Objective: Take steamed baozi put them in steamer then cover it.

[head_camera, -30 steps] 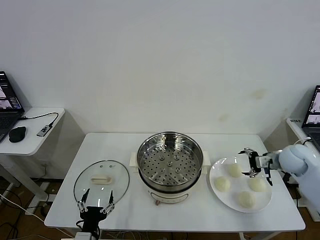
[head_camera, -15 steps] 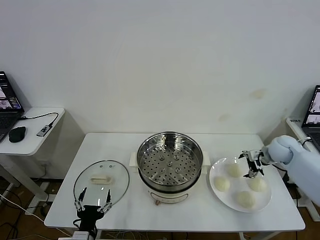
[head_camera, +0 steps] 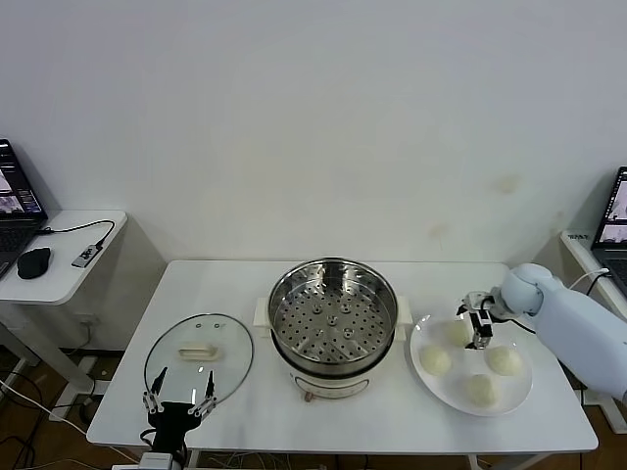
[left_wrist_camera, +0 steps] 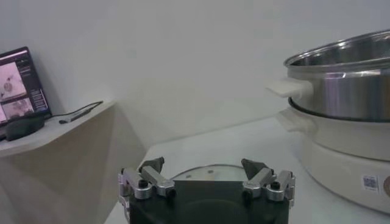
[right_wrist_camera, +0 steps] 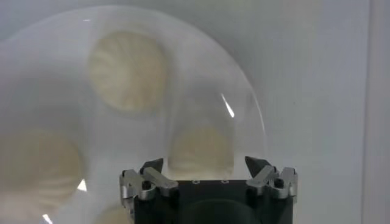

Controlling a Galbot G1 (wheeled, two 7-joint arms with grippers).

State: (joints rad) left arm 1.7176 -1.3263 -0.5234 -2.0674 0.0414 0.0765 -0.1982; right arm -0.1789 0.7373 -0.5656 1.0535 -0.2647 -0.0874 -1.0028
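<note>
The steamer [head_camera: 333,311] stands uncovered mid-table, its perforated tray bare; its wall and handle show in the left wrist view [left_wrist_camera: 341,79]. Several baozi lie on a white plate [head_camera: 468,363]: front left [head_camera: 435,360], right [head_camera: 504,360], front [head_camera: 481,389] and back [head_camera: 457,334]. My right gripper [head_camera: 477,328] hangs over the back baozi [right_wrist_camera: 201,152], open, its fingertips either side of it and not touching. Other baozi [right_wrist_camera: 127,70] [right_wrist_camera: 33,173] lie farther off on the plate [right_wrist_camera: 61,122]. My left gripper [head_camera: 178,401] [left_wrist_camera: 202,165] waits open at the lid's front edge.
The glass lid [head_camera: 199,354] [left_wrist_camera: 201,173] with its cream handle lies flat on the table left of the steamer. A side table [head_camera: 59,257] with a mouse and a laptop stands at the far left. Another laptop [head_camera: 615,220] sits at the far right.
My right gripper has come down over the back baozi, and its jaws have narrowed a little. The left arm has barely moved.
</note>
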